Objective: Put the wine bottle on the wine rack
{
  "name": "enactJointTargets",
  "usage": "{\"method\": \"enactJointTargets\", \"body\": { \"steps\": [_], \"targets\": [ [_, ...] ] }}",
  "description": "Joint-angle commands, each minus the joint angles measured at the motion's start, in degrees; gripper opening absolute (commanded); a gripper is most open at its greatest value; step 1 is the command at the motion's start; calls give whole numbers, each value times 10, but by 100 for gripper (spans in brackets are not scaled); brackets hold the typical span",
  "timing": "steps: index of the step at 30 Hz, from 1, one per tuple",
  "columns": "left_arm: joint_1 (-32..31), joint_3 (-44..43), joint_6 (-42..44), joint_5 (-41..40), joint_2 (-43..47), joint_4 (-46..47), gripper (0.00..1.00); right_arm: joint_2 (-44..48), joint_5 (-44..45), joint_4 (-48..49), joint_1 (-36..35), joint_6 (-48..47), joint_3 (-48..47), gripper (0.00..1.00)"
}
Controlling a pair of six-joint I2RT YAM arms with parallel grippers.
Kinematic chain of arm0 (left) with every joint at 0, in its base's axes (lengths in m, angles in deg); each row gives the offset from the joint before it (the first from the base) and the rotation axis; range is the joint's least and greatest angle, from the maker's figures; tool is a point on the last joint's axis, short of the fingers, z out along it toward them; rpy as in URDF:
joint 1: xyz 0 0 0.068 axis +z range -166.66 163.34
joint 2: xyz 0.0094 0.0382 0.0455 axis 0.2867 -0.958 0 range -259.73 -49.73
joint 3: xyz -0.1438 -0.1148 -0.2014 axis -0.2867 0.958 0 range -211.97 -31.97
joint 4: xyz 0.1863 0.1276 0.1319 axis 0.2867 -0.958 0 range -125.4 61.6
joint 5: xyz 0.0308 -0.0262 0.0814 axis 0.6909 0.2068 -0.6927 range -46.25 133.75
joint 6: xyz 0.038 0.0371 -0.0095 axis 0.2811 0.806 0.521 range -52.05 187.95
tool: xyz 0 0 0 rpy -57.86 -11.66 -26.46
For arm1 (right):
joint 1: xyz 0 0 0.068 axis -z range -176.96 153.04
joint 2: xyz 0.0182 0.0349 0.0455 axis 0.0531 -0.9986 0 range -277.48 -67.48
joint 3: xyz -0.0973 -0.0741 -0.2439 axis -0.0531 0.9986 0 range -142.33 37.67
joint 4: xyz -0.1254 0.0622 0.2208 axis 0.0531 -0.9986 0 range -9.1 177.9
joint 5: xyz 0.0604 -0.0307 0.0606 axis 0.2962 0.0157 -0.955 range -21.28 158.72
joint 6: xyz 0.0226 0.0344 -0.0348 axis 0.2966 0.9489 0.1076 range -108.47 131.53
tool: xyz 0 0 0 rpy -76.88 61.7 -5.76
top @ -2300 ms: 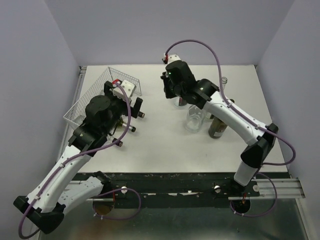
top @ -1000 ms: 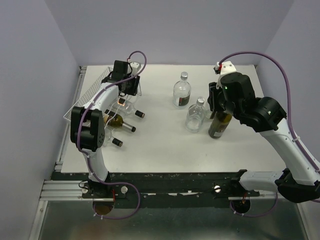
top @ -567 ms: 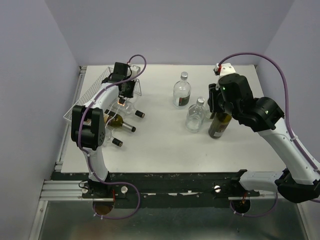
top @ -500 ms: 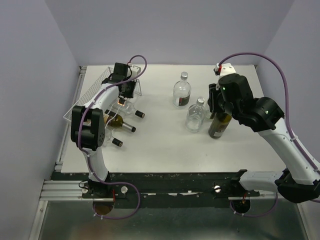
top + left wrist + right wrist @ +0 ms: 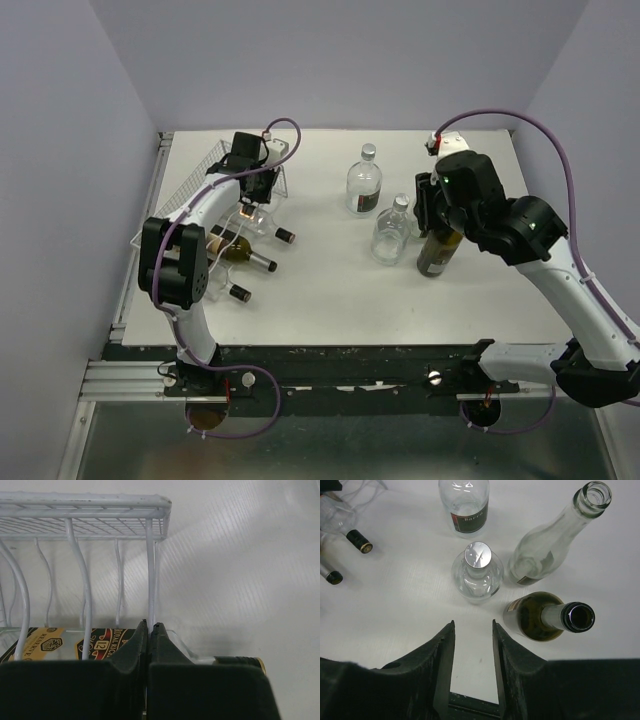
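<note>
Wine bottle (image 5: 436, 252) is the dark green one, standing upright on the right side of the table (image 5: 330, 290), well apart from the wine rack (image 5: 186, 190) on the far left. The right gripper (image 5: 431, 204) hangs over it with fingers spread and nothing between them. My worry: in the wrist view the gap lines up more with the silver-capped clear bottle (image 5: 477, 572) than with the dark one, which sits off to the side, just beside the open-necked clear bottle (image 5: 555, 545). Drop straight down and it probably grabs the wrong one or tips a neighbour. The left gripper (image 5: 150, 630) is closed right at a rack upright; can't tell if it's actually pinching the wire. That arm crowds the rack's inner corner, and the necks of the bottles lying there (image 5: 270, 264) poke out toward the middle. The bare strip mid-table looks like the open lane, and the rack's far end seems freer.
</note>
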Motion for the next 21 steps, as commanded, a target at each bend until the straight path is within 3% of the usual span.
{"method": "enactJointTargets", "body": {
  "steps": [1, 9, 12, 15, 21],
  "targets": [
    [-10, 24, -9, -7, 53, -16, 0, -2, -30, -1, 4, -20, 6, 46],
    [-12, 78, 5, -9, 102, -5, 0, -57, -54, 7, 4, -41, -26, 60],
    [-12, 90, -5, -39, 109, 19, 41, -90, -35, 7, 4, -42, -36, 62],
    [-12, 92, -14, -67, 115, 42, 62, -140, 5, -2, 5, -34, -56, 63],
    [-12, 83, -32, -39, 153, 80, 79, -217, 85, -38, 7, -4, -94, 63]
  ]
}}
